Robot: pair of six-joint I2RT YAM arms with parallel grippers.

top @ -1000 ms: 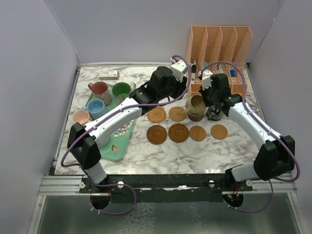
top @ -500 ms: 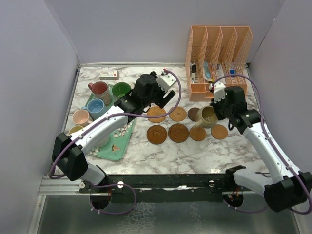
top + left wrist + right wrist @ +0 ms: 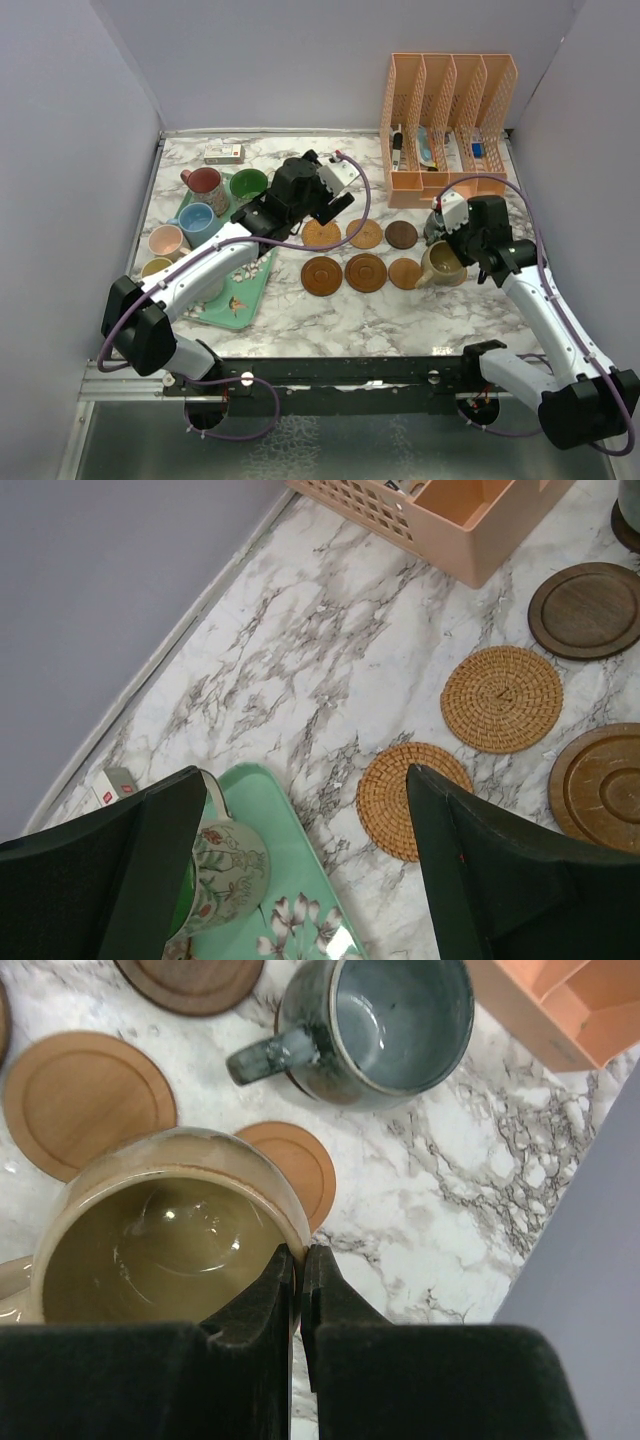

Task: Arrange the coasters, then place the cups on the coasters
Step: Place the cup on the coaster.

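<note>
My right gripper [image 3: 298, 1255] is shut on the rim of the tan cup [image 3: 160, 1230], holding it tilted over a small orange coaster [image 3: 300, 1165] at the right end of the front row [image 3: 440, 265]. The grey-teal cup [image 3: 390, 1020] stands on a dark coaster just behind. My left gripper [image 3: 305, 780] is open and empty, hovering between the green cup [image 3: 225, 865] on the mint tray [image 3: 290, 880] and a woven coaster [image 3: 400, 810]. More coasters lie in two rows [image 3: 366, 272]. Red [image 3: 205, 181], blue [image 3: 196, 220], pink [image 3: 165, 240] and yellow [image 3: 155, 268] cups stand at the tray.
A peach slotted organizer [image 3: 450, 110] with pens stands at the back right. A small white box [image 3: 223, 153] lies at the back left. Grey walls close in the table on three sides.
My left gripper opened and pulled back left from the coasters toward the tray. My right gripper carried the tan cup from the back row forward and right, over the small coaster.
</note>
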